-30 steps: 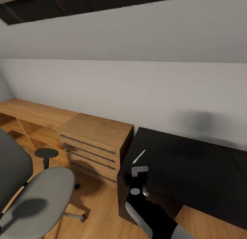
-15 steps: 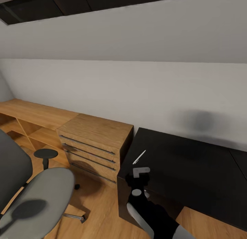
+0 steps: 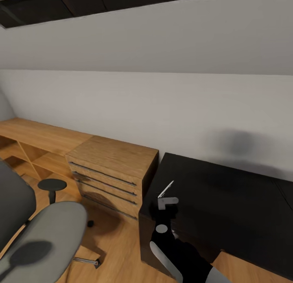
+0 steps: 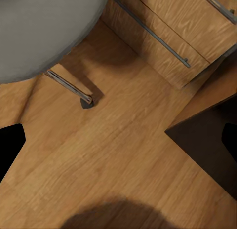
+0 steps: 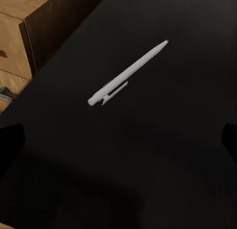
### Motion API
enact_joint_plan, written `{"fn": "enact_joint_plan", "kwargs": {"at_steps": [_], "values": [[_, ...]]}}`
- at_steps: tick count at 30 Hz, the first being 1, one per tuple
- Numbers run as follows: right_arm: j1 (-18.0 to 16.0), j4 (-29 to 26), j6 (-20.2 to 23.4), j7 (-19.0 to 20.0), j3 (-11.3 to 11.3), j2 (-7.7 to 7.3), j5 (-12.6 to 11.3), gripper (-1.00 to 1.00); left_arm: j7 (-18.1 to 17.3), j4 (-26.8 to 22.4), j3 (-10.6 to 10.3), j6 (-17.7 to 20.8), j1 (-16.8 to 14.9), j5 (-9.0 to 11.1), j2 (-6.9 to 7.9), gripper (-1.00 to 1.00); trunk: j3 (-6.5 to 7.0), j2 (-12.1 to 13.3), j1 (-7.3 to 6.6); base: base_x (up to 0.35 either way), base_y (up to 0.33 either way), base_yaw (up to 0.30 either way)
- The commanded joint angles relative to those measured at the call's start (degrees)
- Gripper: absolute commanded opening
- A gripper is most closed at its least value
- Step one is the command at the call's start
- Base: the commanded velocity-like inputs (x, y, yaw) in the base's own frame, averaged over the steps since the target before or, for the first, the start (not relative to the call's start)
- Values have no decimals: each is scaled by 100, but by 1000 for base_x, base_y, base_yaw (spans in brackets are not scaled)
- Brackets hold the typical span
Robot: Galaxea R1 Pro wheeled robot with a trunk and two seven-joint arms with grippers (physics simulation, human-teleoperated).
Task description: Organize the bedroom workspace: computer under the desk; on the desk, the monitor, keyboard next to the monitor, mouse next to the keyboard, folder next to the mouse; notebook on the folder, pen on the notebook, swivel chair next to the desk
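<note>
One slim white pen [image 5: 127,73] lies on the black desk [image 5: 163,155], just beyond the right gripper [image 3: 165,207], spread wide and empty.

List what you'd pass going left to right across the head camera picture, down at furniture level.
Swivel chair → wooden drawer cabinet → pen lying on the near corner of the desk, just above the right gripper → the rest of the black desk.
</note>
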Motion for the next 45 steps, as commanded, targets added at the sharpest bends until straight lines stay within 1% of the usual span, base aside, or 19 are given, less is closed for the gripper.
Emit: {"fn": "enact_joint_plan", "kwargs": {"at_steps": [1, 12, 21, 25, 29, 31, 34, 35, 36, 37, 38, 40, 41, 42, 45], "values": [[-7, -7, 36, -41, 16, -2, -21, 100, 14, -7, -18, -44, -4, 52, 6, 100, -5, -3, 3, 270, 0, 0], [-7, 28, 7, -18, 17, -16, -29, 100, 12, 14, -9, -38, -4, 71, 2, 100, -5, -3, 3, 190, 16, 0], [2, 34, -1, -7, 17, -27, -31, 100, 14, 37, -1, -38, -4, 86, -6, 100, -5, -3, 3, 110, 4, 0], [2, 50, -128, 4, 17, -27, -22, 100, 14, 44, 10, -38, -4, 87, -4, 100, -5, -3, 3, 233, 0, 0], [2, 163, -237, 46, 7, -27, -31, 100, -4, 45, 15, -38, -4, 78, -3, 100, -5, -3, 3, 67, 0, 0], [2, 305, -280, 173, -14, -27, -27, 100, -11, 46, 22, -38, -4, 65, 0, 100, -5, -3, 3, 24, 0, 0], [0, 572, -416, 545, -93, -40, -15, 100, -16, 46, 31, -38, -4, 57, 2, 100, -5, -3, 3, 10, 0, 0], [-3, 781, -566, 894, -229, -71, -6, 100, -18, 40, 35, -38, -4, 55, 3, 100, -5, -3, 3, 4, 0, 0], [-4, 840, -613, 1005, -290, -85, -2, 100, -19, 37, 36, -38, -4, 54, 3, 100, -5, -3, 3, 3, 0, 0], [-5, 932, -681, 1196, -430, -105, 6, 100, -19, 29, 38, -38, -4, 53, 4, 100, -5, -3, 3, 2, 0, 0], [-6, 1018, -740, 1391, -647, -126, 16, 100, -16, 20, 39, -38, -4, 53, 2, 100, -5, -3, 3, 1, 0, 0], [-7, 1084, -780, 1524, -839, -145, 26, 100, -13, 15, 40, -38, -4, 52, -1, 100, -5, -3, 3, 0, 0, 0], [-7, 1096, -786, 1544, -867, -151, 27, 100, -13, 14, 40, -38, -4, 52, -2, 100, -5, -3, 3, 0, 0, 0], [-7, 1146, -805, 1609, -956, -196, 29, 100, -12, 12, 40, -37, -4, 55, -3, 100, -5, -3, 3, 0, 0, 0], [-7, 1161, -808, 1619, -969, -205, 27, 100, -12, 13, 40, -38, -4, 59, -3, 100, -5, -3, 3, 0, 0, 0]]}}
